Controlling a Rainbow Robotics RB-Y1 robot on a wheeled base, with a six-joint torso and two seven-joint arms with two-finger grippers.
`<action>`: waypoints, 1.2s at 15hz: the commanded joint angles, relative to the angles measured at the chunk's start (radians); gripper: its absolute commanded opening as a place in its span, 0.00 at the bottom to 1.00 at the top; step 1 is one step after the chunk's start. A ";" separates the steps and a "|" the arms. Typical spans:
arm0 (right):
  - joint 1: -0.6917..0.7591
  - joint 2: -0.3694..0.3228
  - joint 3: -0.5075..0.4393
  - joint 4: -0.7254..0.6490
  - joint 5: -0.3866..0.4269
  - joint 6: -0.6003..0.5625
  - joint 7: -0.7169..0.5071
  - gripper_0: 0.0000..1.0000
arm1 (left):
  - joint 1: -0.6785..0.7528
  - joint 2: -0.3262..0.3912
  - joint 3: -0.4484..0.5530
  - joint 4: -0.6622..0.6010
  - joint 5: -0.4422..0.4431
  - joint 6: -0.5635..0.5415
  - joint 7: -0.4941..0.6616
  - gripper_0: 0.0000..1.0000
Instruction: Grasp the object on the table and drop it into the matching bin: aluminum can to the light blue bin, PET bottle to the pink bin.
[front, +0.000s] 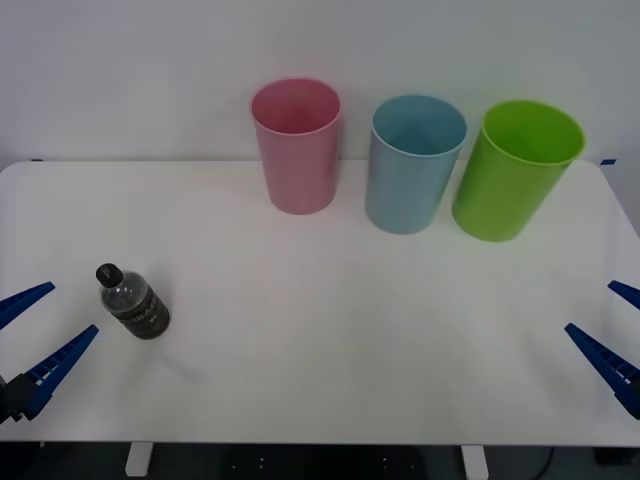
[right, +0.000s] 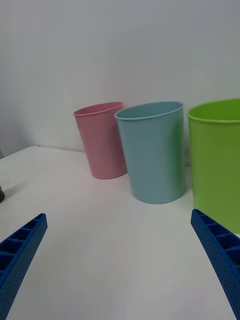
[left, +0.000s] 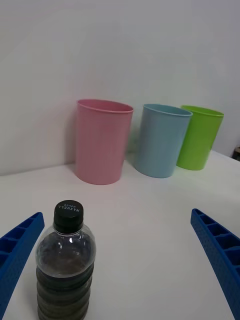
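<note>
The PET bottle (front: 132, 301) stood upright on the white table (front: 330, 340), toward the robot's left and about midway between the front and back edges, well apart from the bins. Its black cap (left: 67, 216) read "MAXWELL HOUSE", and a dark label wrapped its lower body.

The left gripper (front: 35, 335) hovered at the table's left front corner with its blue ribbed fingers (left: 15, 255) spread wide. The bottle sat just ahead of it, close to the outer finger but not touching either one; in the left wrist view it stood inside the gap, nearer one finger than the other.

The right gripper (front: 612, 335) hung at the table's right front edge, fingers (right: 220, 255) likewise spread, holding nothing.

Along the far side of the table, near the wall, stood three bins in a row: the pink bin (front: 296, 145) on the left, the light blue bin (front: 414, 163) in the middle, and a lime green bin (front: 515, 168) on the right, which stood just beside the blue one.
</note>
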 joint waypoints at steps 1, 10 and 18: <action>0.000 0.000 0.000 0.000 0.000 0.000 0.000 1.00 | 0.000 0.000 0.000 0.000 0.000 0.000 0.000 1.00; 0.000 0.000 0.000 0.000 0.000 0.000 0.000 1.00 | 0.010 -0.041 -0.008 0.026 0.001 0.031 -0.009 1.00; 0.000 0.000 0.000 0.000 0.000 0.000 0.000 1.00 | 0.061 -0.041 -0.010 0.067 0.003 0.163 -0.028 1.00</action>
